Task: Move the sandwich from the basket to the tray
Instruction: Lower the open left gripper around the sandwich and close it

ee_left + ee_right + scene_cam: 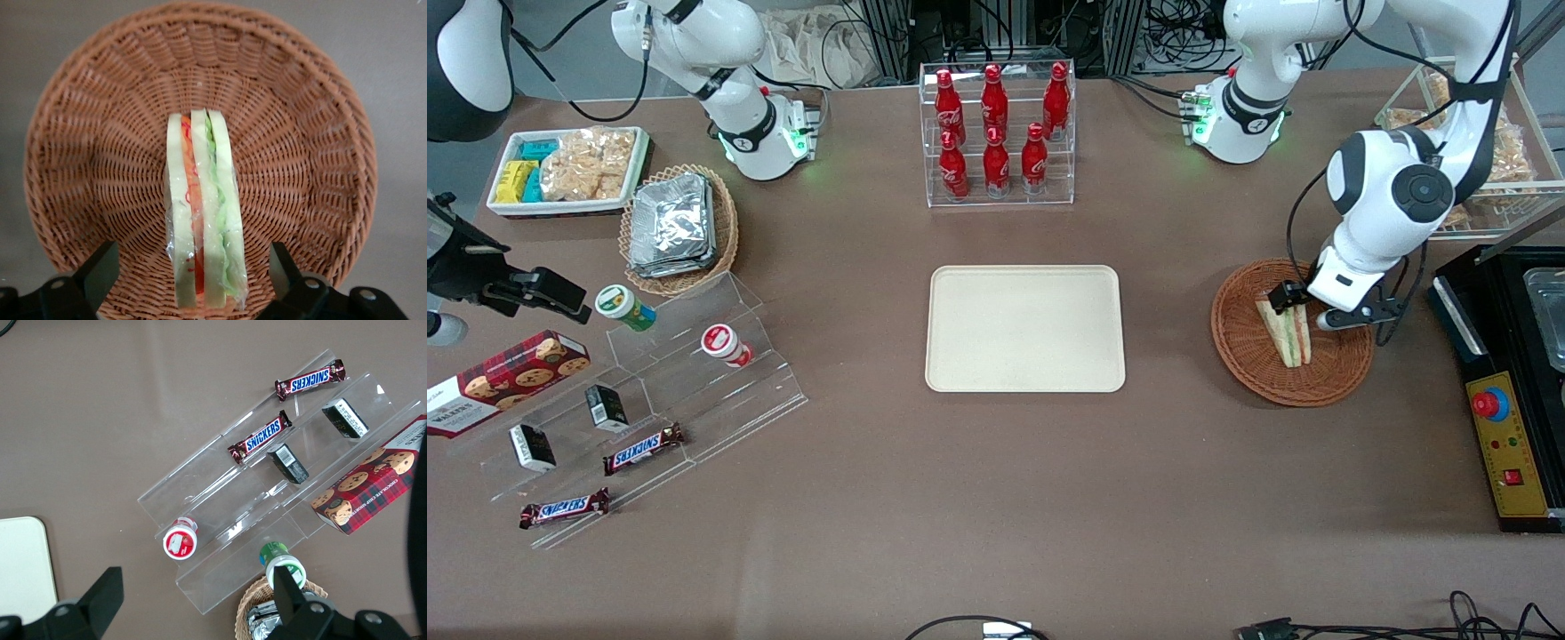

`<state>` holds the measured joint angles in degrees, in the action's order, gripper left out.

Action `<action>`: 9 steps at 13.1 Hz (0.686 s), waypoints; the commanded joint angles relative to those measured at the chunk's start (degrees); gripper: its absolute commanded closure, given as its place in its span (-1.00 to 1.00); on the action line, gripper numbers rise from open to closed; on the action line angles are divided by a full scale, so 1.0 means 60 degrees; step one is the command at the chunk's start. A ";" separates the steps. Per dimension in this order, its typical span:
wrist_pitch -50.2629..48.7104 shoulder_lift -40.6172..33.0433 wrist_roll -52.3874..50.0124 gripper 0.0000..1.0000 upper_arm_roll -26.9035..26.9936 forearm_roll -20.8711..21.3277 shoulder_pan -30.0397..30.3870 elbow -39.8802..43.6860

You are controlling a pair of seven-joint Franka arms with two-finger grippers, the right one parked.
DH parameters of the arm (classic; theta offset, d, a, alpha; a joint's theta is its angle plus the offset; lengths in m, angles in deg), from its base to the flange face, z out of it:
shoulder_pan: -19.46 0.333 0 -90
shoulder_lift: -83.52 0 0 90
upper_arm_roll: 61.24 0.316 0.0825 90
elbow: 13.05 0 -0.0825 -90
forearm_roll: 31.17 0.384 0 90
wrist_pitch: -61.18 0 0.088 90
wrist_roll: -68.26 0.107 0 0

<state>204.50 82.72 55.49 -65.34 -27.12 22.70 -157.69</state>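
The sandwich (1288,336), a clear-wrapped wedge of white bread with green and red-orange filling, stands on edge in the round reddish-brown wicker basket (1334,378) toward the working arm's end of the table. My left gripper (1305,308) is above the basket and open. Its two black fingers are still above the sandwich. In the left wrist view the sandwich (203,220) sits below the fingers (100,268) of the gripper (193,270), over the basket's woven floor (300,153). The cream tray (1024,329) lies bare at the table's middle.
A black control box (1507,444) with a red button stands beside the basket at the table's end. A clear rack of red bottles (996,133) stands farther from the camera than the tray. Clear snack steps (649,391) and a tan basket of foil packets (676,227) lie toward the parked arm's end.
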 commanded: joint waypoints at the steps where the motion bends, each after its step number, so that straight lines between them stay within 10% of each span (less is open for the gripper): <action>1: 0.0488 0.0189 0.0092 -0.99 -0.0049 0.0116 0.0046 -0.0210; 9: 0.1426 0.0924 0.0121 -0.65 -0.0035 0.0116 0.0061 -0.0357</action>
<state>211.79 88.65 55.63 -65.40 -27.09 22.69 -159.20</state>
